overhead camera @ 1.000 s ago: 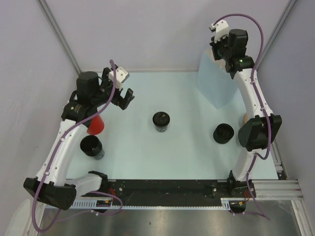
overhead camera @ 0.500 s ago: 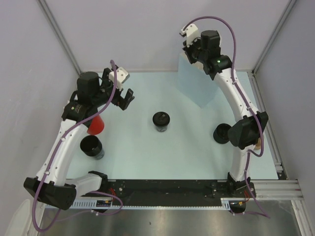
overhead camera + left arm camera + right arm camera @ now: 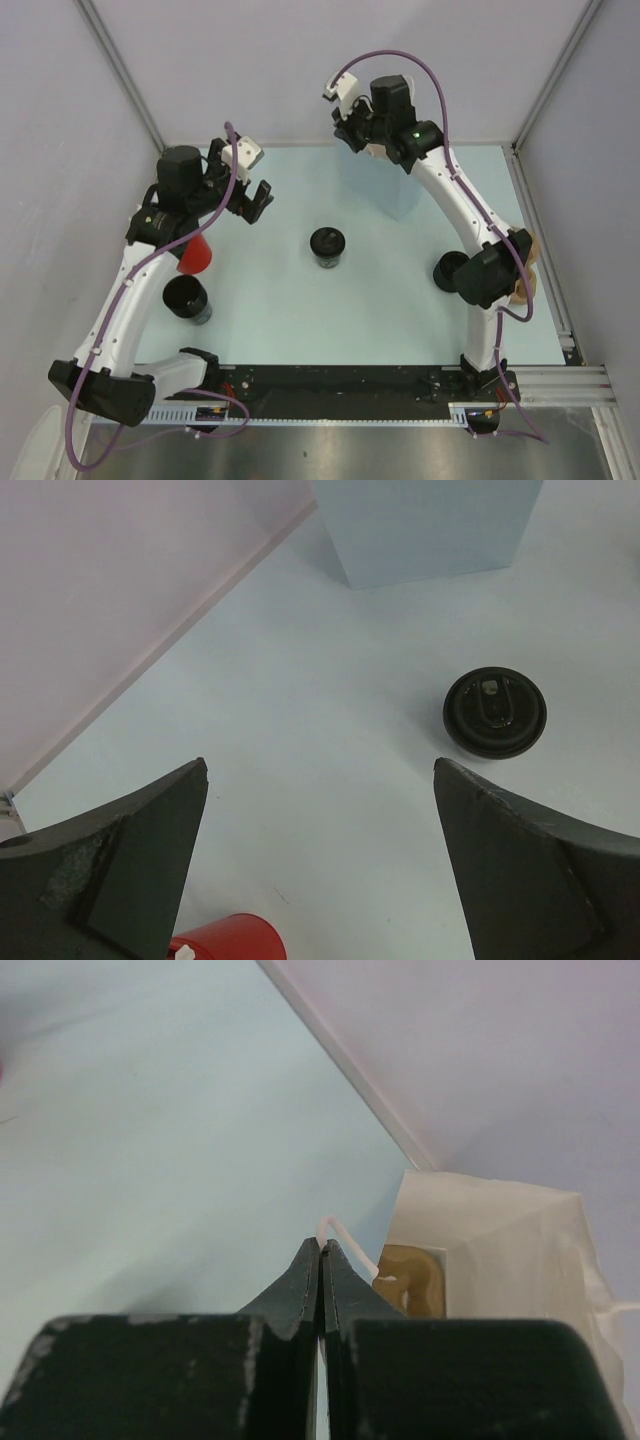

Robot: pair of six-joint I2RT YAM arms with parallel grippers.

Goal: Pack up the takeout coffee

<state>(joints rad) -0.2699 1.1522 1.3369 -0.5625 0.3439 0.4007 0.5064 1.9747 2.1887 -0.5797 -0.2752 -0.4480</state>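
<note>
The right gripper (image 3: 321,1250) clenches the white handle (image 3: 335,1228) of the pale-blue paper bag (image 3: 380,190); the left gripper (image 3: 320,770) gapes; the black lidded disposable cup (image 3: 327,243), frame centre, sits unpacked.

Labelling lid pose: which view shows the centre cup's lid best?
Left wrist: the cup is close and unobstructed, lid moulding legible. Top external shows it whole but small, mid-table. Right wrist misses it; only the bag shows there.
</note>
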